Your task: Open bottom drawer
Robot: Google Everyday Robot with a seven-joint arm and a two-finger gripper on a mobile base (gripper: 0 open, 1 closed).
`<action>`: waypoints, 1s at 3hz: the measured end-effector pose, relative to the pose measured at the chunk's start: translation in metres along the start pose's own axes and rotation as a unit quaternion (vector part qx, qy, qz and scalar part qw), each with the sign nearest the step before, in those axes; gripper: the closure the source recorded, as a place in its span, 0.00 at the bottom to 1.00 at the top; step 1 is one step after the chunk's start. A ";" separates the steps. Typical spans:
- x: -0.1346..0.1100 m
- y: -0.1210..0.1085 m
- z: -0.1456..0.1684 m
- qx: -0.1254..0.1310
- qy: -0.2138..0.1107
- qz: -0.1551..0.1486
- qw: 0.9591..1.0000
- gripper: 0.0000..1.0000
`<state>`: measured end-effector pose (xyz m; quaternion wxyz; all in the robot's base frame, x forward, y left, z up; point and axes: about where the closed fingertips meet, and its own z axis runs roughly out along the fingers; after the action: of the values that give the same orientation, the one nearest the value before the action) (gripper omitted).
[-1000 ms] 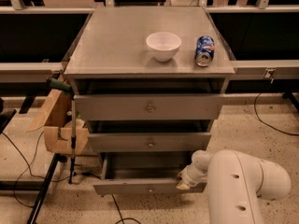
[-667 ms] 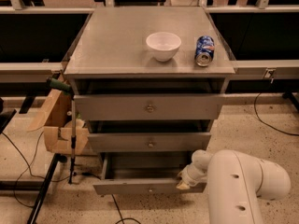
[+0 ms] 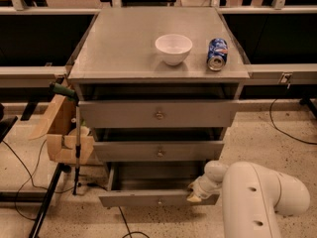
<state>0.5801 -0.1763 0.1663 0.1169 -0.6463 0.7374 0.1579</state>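
The grey cabinet has three drawers. The bottom drawer [image 3: 148, 198] has the shortest front and a small knob, and it stands pulled out from the cabinet, its inside showing. My gripper [image 3: 195, 195] sits at the right end of that drawer's front, at its top edge, on the end of my white arm [image 3: 257, 202]. The top drawer [image 3: 158, 114] and the middle drawer [image 3: 159, 151] sit further in.
A white bowl [image 3: 173, 48] and a blue can [image 3: 217, 53] stand on the cabinet top [image 3: 119, 48]. A cardboard box [image 3: 62, 133] and a green-handled pole [image 3: 77, 143] are left of the cabinet. Cables lie on the floor at both sides.
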 end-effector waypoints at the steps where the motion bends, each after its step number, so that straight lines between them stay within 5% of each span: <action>1: -0.001 -0.002 -0.002 0.000 0.000 0.000 1.000 1.00; 3: -0.002 0.006 0.006 -0.006 -0.009 -0.004 1.000 0.97</action>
<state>0.5747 -0.1712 0.1619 0.1201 -0.6485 0.7328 0.1673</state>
